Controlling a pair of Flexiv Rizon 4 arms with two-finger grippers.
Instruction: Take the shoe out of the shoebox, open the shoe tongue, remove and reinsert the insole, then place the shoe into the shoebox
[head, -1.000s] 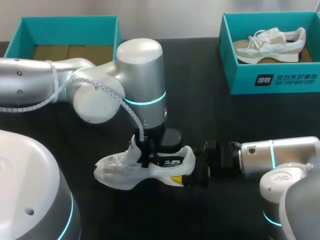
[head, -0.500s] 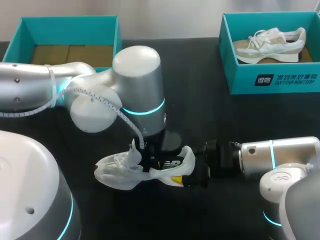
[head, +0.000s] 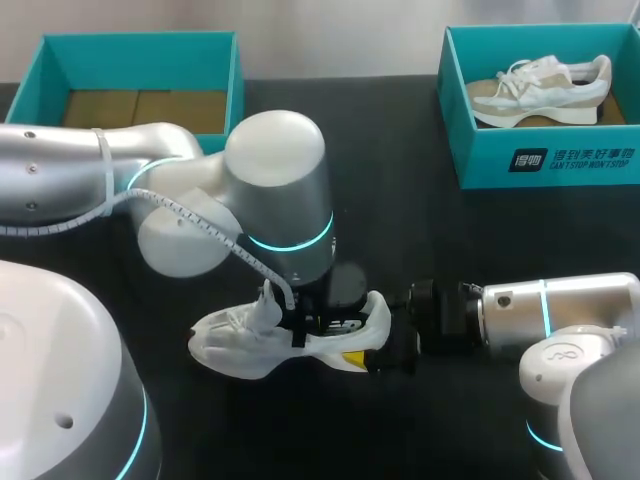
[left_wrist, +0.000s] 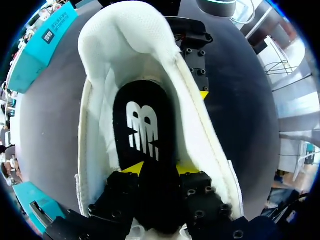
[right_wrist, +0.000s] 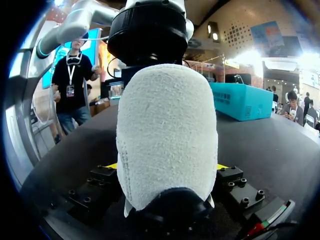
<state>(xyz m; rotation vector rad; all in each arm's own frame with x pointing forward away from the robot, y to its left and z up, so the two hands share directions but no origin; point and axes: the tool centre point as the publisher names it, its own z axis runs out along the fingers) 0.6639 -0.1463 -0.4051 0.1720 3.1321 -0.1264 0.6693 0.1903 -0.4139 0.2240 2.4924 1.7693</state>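
Pinches the black insole (left_wrist: 142, 125) inside the white shoe (head: 240, 345) with the left gripper (left_wrist: 160, 170), fingers closed on it. Clamps the heel from both sides with the right gripper (right_wrist: 166, 166), toward the middle of the counter's (head: 400, 200) robot-side edge.

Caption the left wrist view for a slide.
Left gripper pinches the black insole inside the white shoe on the dark table.
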